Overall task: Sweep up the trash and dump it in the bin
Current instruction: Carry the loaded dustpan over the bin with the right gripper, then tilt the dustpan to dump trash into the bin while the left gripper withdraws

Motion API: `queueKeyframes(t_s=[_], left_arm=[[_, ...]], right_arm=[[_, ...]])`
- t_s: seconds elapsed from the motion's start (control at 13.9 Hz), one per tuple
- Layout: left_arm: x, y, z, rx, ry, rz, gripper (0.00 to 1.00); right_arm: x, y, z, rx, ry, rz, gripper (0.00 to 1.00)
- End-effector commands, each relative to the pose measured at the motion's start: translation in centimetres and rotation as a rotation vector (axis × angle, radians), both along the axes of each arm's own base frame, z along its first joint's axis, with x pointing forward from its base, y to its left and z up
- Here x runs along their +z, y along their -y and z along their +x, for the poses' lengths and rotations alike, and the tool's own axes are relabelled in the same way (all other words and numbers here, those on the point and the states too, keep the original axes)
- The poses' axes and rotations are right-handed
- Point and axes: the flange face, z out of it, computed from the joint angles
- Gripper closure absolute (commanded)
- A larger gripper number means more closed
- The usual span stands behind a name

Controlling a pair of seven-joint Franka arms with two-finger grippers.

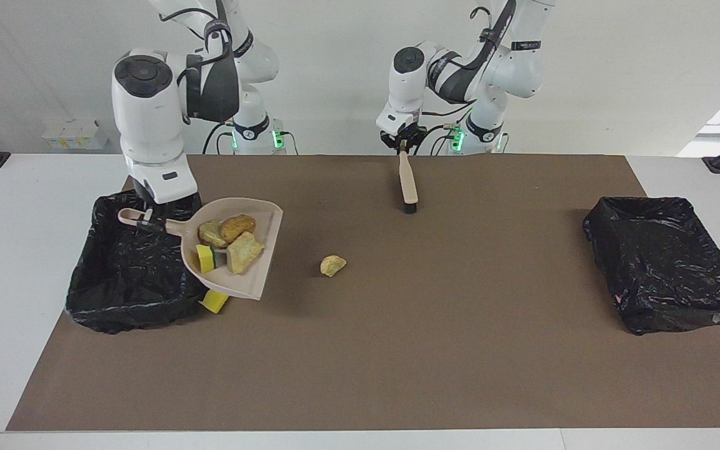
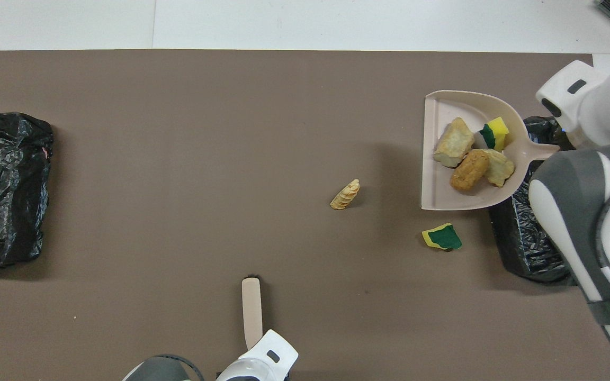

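The right gripper (image 1: 147,220) is hanging over the bin at its end, fingers closed on a dustpan handle, the wrist pointing down. The left gripper (image 1: 403,145) is gripping a brush handle, its arm folded back.

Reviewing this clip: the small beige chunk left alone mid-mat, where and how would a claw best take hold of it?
Judging by its pose, take the beige chunk from straight above, across its narrow width: it lies flat, elongated and slanted, with bare mat on every side.
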Motion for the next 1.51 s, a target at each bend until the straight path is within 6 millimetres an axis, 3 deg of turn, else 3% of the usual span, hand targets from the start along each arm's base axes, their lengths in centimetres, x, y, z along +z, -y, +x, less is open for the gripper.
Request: queueKeyframes(t_s=[0.0, 0.22, 0.36, 0.5, 0.65, 0.79, 1.01, 1.22, 1.44], left_arm=[[0.3, -0.4, -0.5, 0.018, -0.002, -0.039, 1.00], [0.2, -0.4, -0.4, 0.004, -0.006, -0.042, 1.00], [0.1, -0.4, 0.2, -0.006, -0.017, -0.047, 0.81], [0.4, 0.0, 0.7, -0.019, -0.023, -0.053, 0.25], [0.5, 0.4, 2.1, -0.024, -0.030, -0.057, 0.05], [1.2, 0.5, 3.7, -0.051, -0.030, -0.075, 0.00], [5.6, -0.3, 8.0, -0.068, -0.013, -0.081, 0.00], [11.9, -3.7, 14.7, -0.093, 0.075, -0.092, 0.00], [16.2, -6.8, 20.3, -0.151, 0.112, -0.018, 0.00]], right_arm=[[0.8, 7.6, -1.1, -0.002, -0.031, -0.052, 1.00], [0.7, 14.6, -2.5, 0.016, -0.040, -0.110, 1.00], [0.8, 17.0, -3.7, 0.036, -0.034, -0.219, 1.00], [-0.3, 17.8, -4.3, 0.075, -0.060, -0.304, 1.00], [-2.1, 18.5, -4.8, 0.102, -0.085, -0.346, 1.00], [-3.8, 18.6, -5.1, 0.139, -0.097, -0.372, 1.00], [-4.0, 17.9, -5.1, 0.167, -0.119, -0.403, 1.00], [-3.6, 18.0, -5.0, 0.194, -0.137, -0.474, 1.00], [-3.5, 17.9, -5.7, 0.196, -0.131, -0.550, 1.00]])
